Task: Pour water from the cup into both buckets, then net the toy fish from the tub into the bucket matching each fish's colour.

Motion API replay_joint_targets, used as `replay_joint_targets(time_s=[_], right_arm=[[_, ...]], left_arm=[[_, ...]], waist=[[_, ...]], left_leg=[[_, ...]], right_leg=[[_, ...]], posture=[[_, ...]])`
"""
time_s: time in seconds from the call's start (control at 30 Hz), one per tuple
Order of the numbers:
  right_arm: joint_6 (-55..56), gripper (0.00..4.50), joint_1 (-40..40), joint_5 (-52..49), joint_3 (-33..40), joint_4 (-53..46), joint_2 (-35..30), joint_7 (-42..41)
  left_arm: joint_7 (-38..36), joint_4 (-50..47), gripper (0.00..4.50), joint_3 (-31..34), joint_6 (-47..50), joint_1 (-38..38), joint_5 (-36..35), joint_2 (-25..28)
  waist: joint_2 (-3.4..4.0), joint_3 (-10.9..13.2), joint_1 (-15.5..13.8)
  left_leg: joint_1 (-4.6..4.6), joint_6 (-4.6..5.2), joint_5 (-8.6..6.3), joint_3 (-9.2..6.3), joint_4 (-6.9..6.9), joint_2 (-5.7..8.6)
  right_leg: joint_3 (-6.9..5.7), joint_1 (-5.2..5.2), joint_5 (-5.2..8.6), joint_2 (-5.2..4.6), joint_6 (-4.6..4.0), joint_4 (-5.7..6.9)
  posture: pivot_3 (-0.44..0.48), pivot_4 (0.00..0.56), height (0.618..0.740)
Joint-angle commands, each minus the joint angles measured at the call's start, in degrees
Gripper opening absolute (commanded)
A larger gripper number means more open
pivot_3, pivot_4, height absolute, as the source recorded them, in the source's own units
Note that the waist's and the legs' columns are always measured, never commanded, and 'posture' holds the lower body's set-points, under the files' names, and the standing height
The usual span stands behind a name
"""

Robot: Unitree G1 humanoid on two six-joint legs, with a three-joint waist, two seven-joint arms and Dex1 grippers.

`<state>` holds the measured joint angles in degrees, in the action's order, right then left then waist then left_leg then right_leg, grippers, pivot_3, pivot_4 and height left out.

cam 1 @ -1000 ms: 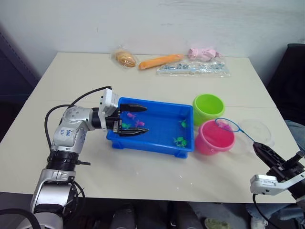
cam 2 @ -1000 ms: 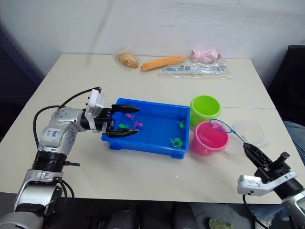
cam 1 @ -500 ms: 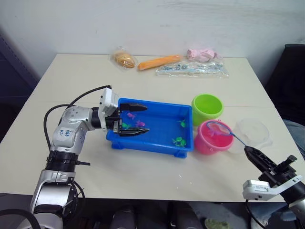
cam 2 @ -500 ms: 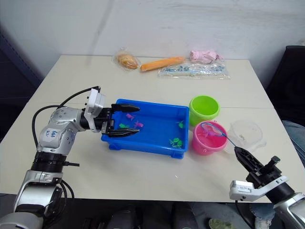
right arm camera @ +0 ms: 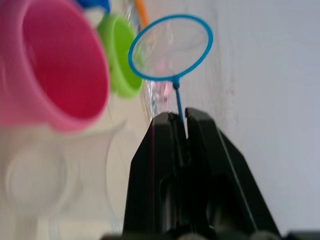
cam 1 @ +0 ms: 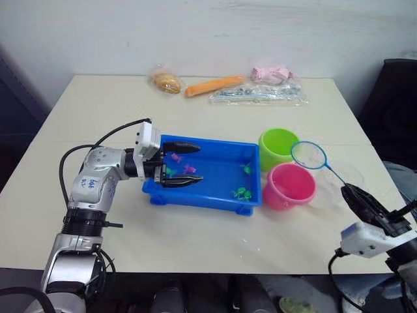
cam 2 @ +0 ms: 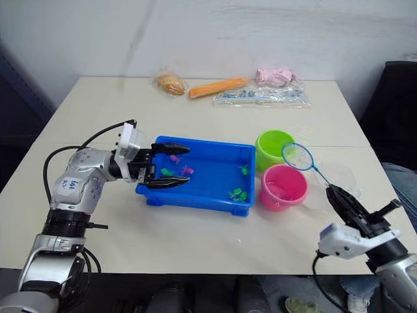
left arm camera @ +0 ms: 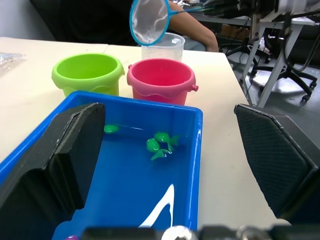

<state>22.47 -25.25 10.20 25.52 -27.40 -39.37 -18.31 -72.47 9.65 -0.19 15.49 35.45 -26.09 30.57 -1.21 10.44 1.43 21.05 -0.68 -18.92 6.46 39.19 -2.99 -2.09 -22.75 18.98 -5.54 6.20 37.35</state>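
The blue tub (cam 1: 215, 195) holds several tiny green fish (cam 1: 242, 193) and pink fish (cam 1: 189, 169). My left gripper (cam 1: 195, 164) hangs open over the tub's left end, one finger at each long wall. Right of the tub stand the green bucket (cam 1: 277, 147) and, in front of it, the pink bucket (cam 1: 290, 186). The clear cup (cam 1: 344, 177) sits just right of the pink bucket. My right gripper (cam 1: 350, 191) is shut on the net's thin handle. The net's blue hoop (cam 1: 308, 154) hangs empty in the air beside the green bucket's right rim, above the pink bucket.
Along the table's far edge lie a bagged bread roll (cam 1: 168, 81), an orange carrot (cam 1: 212, 85), a clear plastic bag (cam 1: 257, 93) and a pink bundle (cam 1: 273, 73). A black chair (cam 1: 391, 104) stands off the table's right side. A person's arm (left arm camera: 192, 25) is beyond the cup.
The net has risen from over the pink bucket and moved back and right, its hoop now higher beside the green bucket. My left gripper has stayed over the tub.
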Motion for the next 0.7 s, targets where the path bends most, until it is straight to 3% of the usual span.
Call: replay_joint_targets(time_s=[0.03,0.17,0.33,0.7], right_arm=[[-18.85,0.0,5.74,-33.42,-5.35,-8.16,-0.13,-7.12],[-39.47,0.0,15.94,-54.75,-8.73,-11.58,-4.17,-5.96],[-53.72,0.0,27.31,-66.27,-14.6,-10.67,-7.03,-7.35],[-70.44,0.0,50.46,-56.32,-31.05,3.36,-1.44,-6.11]], left_arm=[[1.91,-2.6,4.45,3.41,0.52,-1.72,-1.52,1.62],[4.13,-3.97,4.45,6.38,0.98,-4.92,-2.15,3.48],[6.76,-6.79,4.45,10.06,1.31,-9.68,-2.69,5.92],[11.7,-7.79,4.45,19.39,3.01,-19.22,-4.06,10.87]], waist=[[-0.03,0.01,0.42],[-0.02,0.02,0.51],[-0.02,0.02,-0.11],[-0.02,0.02,0.19]], left_leg=[[0.0,0.01,0.0,-0.02,0.0,-0.12],[-0.07,0.06,-0.03,-0.02,0.0,-0.44],[0.13,0.06,-0.05,-0.31,-0.01,-0.48],[0.27,0.17,-0.13,-0.3,-0.1,-0.44]], right_leg=[[-0.01,0.04,0.0,0.0,0.0,0.0],[-0.03,0.05,0.0,0.0,-0.01,0.04],[-0.11,0.03,0.08,-0.07,-0.18,-0.04],[-0.64,-0.04,0.08,-0.3,-0.19,-0.24]], posture=[[0.0,0.15,0.74],[0.0,0.15,0.74],[0.0,0.15,0.74],[0.0,0.15,0.74]])
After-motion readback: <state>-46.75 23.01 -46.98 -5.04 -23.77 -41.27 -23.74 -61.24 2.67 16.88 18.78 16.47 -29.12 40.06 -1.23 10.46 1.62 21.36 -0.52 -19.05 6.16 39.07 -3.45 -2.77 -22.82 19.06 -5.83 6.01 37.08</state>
